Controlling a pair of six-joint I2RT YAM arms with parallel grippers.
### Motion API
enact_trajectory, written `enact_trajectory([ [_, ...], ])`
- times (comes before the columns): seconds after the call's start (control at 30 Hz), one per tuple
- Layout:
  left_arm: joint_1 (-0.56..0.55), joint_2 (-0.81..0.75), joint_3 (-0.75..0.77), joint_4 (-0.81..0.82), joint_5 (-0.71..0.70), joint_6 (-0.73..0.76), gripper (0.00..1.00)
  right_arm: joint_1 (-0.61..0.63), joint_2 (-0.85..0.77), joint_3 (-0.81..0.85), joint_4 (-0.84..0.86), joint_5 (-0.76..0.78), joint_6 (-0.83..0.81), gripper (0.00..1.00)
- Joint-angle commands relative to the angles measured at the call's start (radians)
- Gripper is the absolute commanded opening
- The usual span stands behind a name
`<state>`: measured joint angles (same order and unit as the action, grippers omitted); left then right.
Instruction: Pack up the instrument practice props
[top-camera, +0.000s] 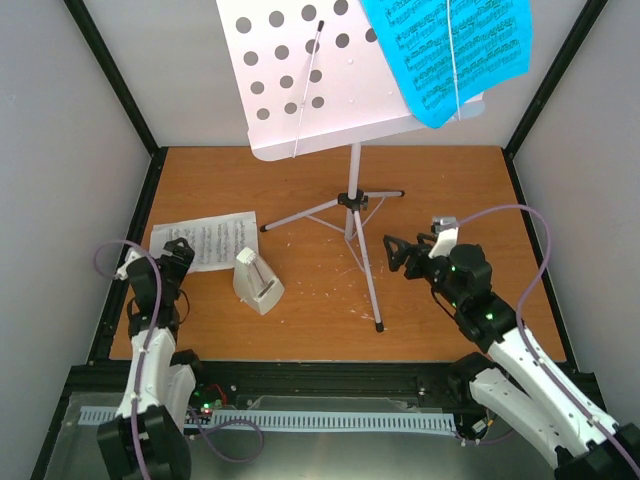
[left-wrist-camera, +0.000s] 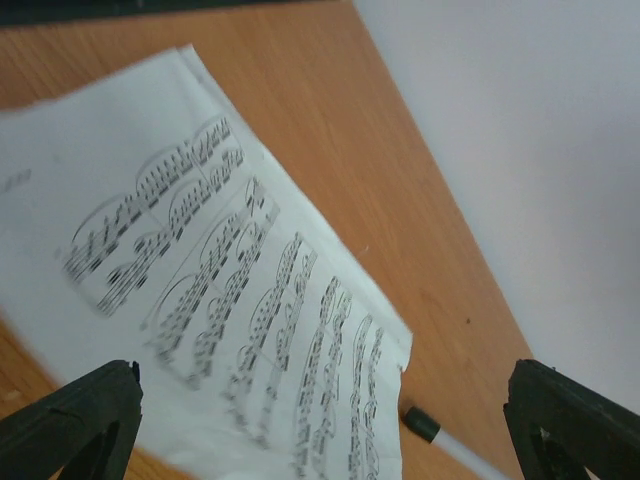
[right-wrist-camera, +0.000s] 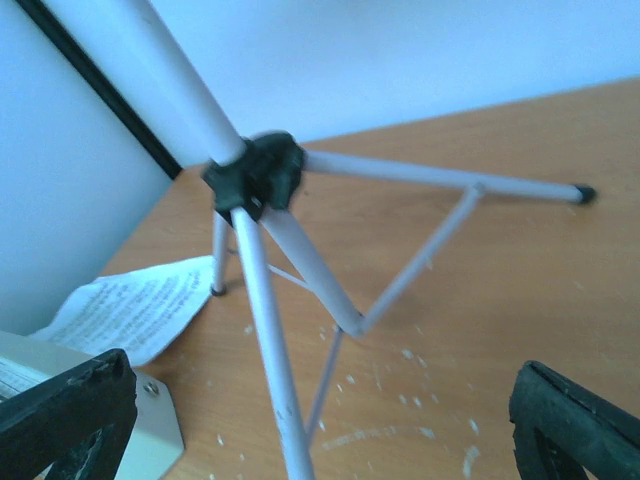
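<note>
Seen from above, the left hand (top-camera: 180, 252) is held at 9 o'clock over the counter (top-camera: 300, 330). Its fingers are spread wide above the near corner of the white sheet (top-camera: 212, 240), and nothing is gripped. The right hand (top-camera: 392, 253) is held at 3 o'clock, likewise spread wide and empty. It is pointed toward 9 o'clock at the stand's nearest leg, close to it but apart. Between the hands, nearer the left one, the metronome (top-camera: 257, 283) is stood upright on the counter, just beside the white sheet at its 5 o'clock. The white sheet is laid flat at 10 o'clock. The stand (top-camera: 350, 198) is planted on three legs at the centre, with one leg tip just beside the sheet's right edge. At 12 o'clock its perforated desk is tilted, and the blue sheet (top-camera: 450, 50) is carried on its right half, overhanging the right edge.
</note>
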<state>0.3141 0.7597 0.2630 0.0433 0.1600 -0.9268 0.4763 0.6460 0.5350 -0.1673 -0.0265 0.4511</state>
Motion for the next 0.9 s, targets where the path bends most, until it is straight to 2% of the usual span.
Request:
enact_trajectory([
  [0.0,0.006,-0.131,0.065,-0.147,-0.117,-0.006,0.99,-0.007,0.119,0.05,0.333,-0.12,-0.08,1.0],
  [0.17,0.005,-0.222,0.142,-0.165,-0.115,0.108,0.99,-0.009,0.314,0.11,0.557,-0.223,-0.202,1.0],
  [0.3,0.006,-0.141,0.278,-0.094,0.126,0.294,0.99,-0.012,0.467,0.174,0.672,-0.277,-0.304,1.0],
  [0.43,0.004,-0.004,0.451,-0.123,0.353,0.476,0.99,-0.016,0.599,0.259,0.727,-0.351,-0.365,0.94],
  [0.6,0.001,0.049,0.508,-0.12,0.4,0.601,0.99,-0.027,0.721,0.352,0.748,-0.376,-0.422,0.8],
  [0.77,-0.002,0.072,0.487,-0.095,0.405,0.648,0.99,-0.036,0.792,0.431,0.735,-0.441,-0.459,0.59],
  [0.87,-0.002,0.083,0.47,-0.078,0.392,0.656,1.0,-0.039,0.822,0.457,0.725,-0.45,-0.481,0.43],
])
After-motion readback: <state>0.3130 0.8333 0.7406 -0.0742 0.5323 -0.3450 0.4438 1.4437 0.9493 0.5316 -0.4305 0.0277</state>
